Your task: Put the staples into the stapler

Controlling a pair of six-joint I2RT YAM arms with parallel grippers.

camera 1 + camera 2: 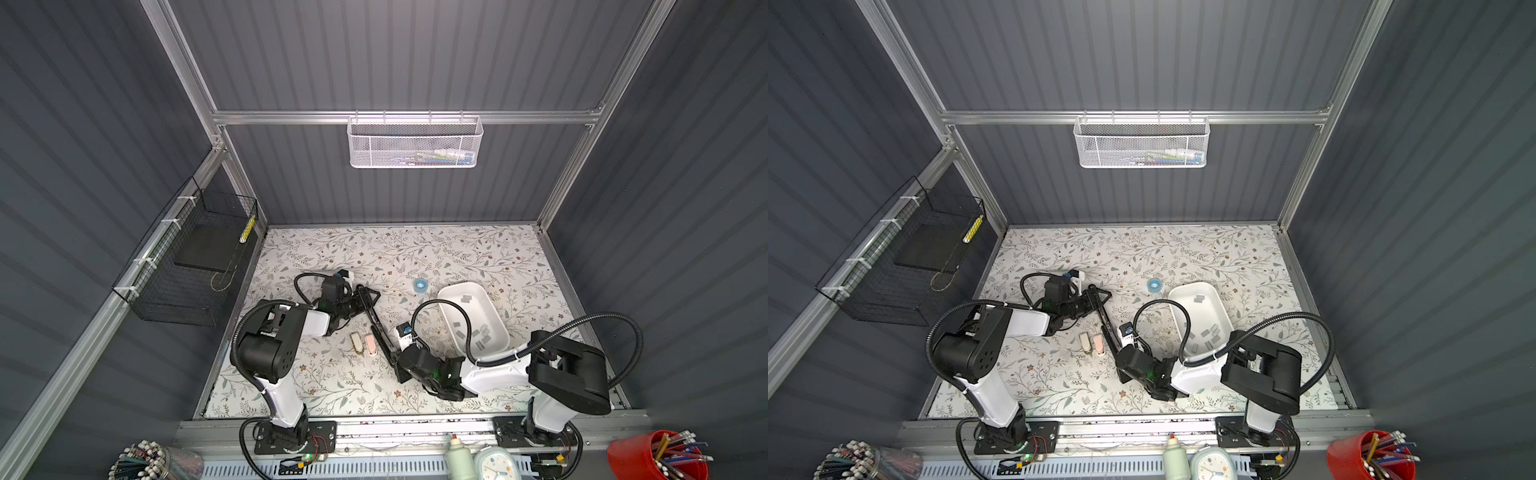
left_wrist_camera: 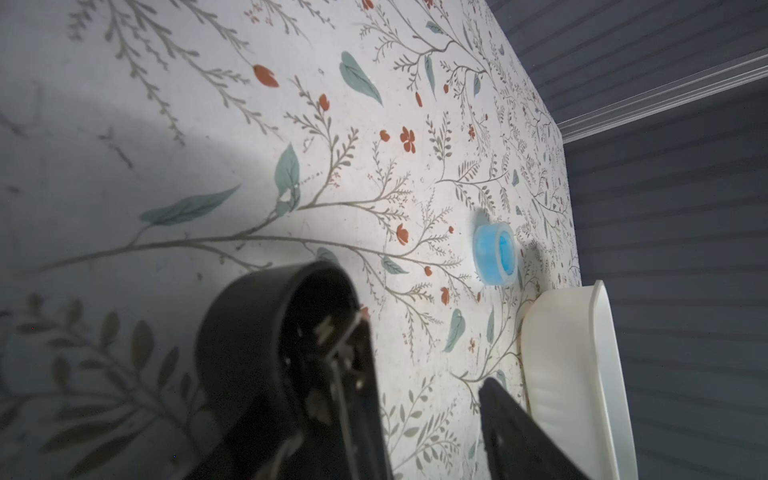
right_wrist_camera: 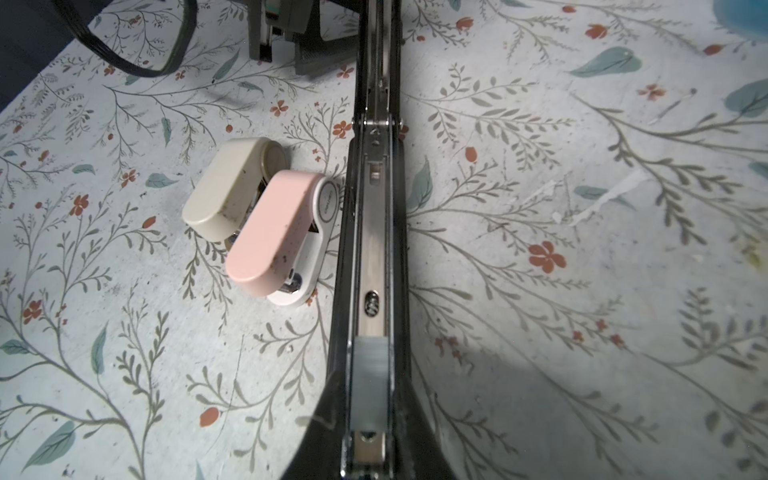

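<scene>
On the table (image 1: 457, 249), in both top views, the black stapler (image 1: 380, 328) is laid open between left gripper (image 1: 369, 297) and right gripper (image 1: 398, 359); staples (image 1: 484, 334) are kept in the white tray (image 1: 449, 291). At the left wrist, jaws are seen parted, one finger (image 2: 519, 436) clear of the lid (image 2: 270, 332). At the right wrist, jaws are closed on the end of the black stapler.

Black stapler (image 3: 374, 232) (opened flat); grey staples (image 1: 484, 338) — in tub (image 1: 482, 311).

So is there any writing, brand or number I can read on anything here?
Nothing reads clearly.
Pink stapler: small print on its white end, too small to read.
Black stapler: oval stamp on its metal rail, blurred.
Clock: dial numerals, too small.
</scene>
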